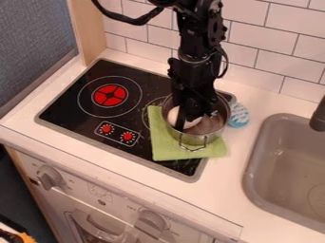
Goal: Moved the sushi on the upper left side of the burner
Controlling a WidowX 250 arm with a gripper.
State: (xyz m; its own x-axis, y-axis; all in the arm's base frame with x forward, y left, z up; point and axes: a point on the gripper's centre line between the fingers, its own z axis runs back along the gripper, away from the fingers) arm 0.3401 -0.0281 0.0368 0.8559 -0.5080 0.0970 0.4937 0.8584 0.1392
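- pale piece, likely the sushi [174, 115], lies inside the pot [202, 139], just beside the gripper [183, 125], toward the red burner [109, 96];
- whether the gripper is clenched or released, I cannot tell.

Soft, fairly even room light lies over the pale surface [232, 190] — moderately bright, no hard shadows. The steel pot [204, 138] catches small glints, its inside shaded; a dull sheen shows in the sink [279, 161] toward four o'clock — dimmer toward eight.
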